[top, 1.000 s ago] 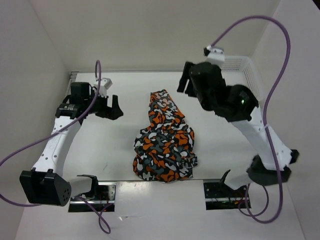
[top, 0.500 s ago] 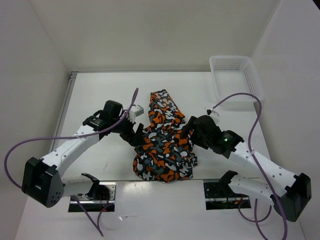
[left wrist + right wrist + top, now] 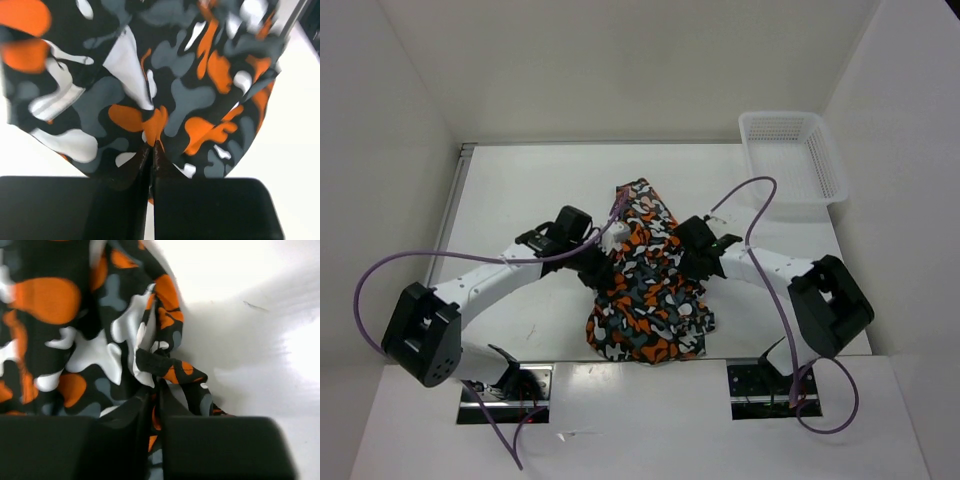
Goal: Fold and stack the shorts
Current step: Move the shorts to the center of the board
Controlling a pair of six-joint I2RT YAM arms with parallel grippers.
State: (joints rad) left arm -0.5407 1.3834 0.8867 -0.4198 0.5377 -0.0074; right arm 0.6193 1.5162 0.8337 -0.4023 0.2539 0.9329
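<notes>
Left gripper (image 3: 151, 148): jaws nipped almost together on the shorts (image 3: 170, 85); on my left wrist feed a fold of camouflage cloth is caught right at the tips.
Right gripper (image 3: 156, 390): just as narrow, clamped on a bunched edge of the same cloth, with bare white surface to the right of it.
Shorts: I see them crumpled mid-table as one long heap running far to near. The far end is narrow and the heap spreads wider toward the near edge, in blotches of orange, black, grey and white.
Arms: from above, my left arm (image 3: 480, 280) reaches in to the heap's left edge and my right arm (image 3: 770, 265) to its right edge, about level with each other, around the heap's middle.
Table (image 3: 520, 190): white, closed in by white walls on the left, far and right sides.
Basket (image 3: 832, 165): white mesh, in the far right corner, well apart from the cloth.
Cables (image 3: 380, 270): purple, one looping off each arm.
</notes>
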